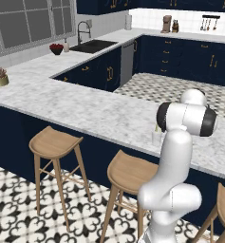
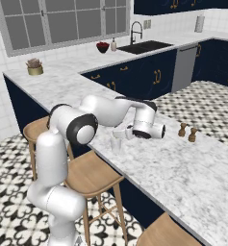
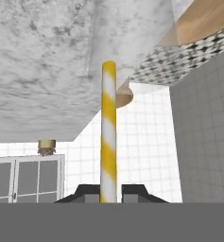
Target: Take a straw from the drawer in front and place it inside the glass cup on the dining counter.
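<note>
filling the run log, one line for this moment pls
jaws: shut on straw | glass cup: on dining counter, beside gripper | straw not in cup yet

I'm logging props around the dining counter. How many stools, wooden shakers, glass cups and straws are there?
stools: 3
wooden shakers: 2
glass cup: 1
straw: 1
Total: 7
</note>
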You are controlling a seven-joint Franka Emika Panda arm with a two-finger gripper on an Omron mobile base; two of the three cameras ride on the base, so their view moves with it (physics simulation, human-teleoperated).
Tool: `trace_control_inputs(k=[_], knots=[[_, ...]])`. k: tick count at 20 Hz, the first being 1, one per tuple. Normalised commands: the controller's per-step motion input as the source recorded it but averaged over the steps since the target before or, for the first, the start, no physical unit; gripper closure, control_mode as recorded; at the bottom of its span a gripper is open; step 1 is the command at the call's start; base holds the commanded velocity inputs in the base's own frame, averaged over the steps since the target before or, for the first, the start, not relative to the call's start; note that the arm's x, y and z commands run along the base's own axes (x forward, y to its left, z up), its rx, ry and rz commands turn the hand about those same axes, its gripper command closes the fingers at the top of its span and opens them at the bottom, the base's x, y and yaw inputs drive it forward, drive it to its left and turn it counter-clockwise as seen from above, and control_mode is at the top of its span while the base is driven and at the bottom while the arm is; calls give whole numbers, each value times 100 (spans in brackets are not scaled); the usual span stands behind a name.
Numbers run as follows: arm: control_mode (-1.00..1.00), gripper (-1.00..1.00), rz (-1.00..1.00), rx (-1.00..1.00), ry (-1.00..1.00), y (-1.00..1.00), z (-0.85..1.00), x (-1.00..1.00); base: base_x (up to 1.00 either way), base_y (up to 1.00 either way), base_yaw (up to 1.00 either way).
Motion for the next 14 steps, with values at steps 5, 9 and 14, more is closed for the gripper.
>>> trace_control_inputs(k=[5, 9, 14], knots=[[-100, 100, 0, -2, -3, 0, -22, 1, 0, 0, 0], [-100, 100, 0, -3, -4, 0, -19, 0, 0, 0, 0], [-100, 100, 0, -6, -6, 0, -19, -9, 0, 0, 0]])
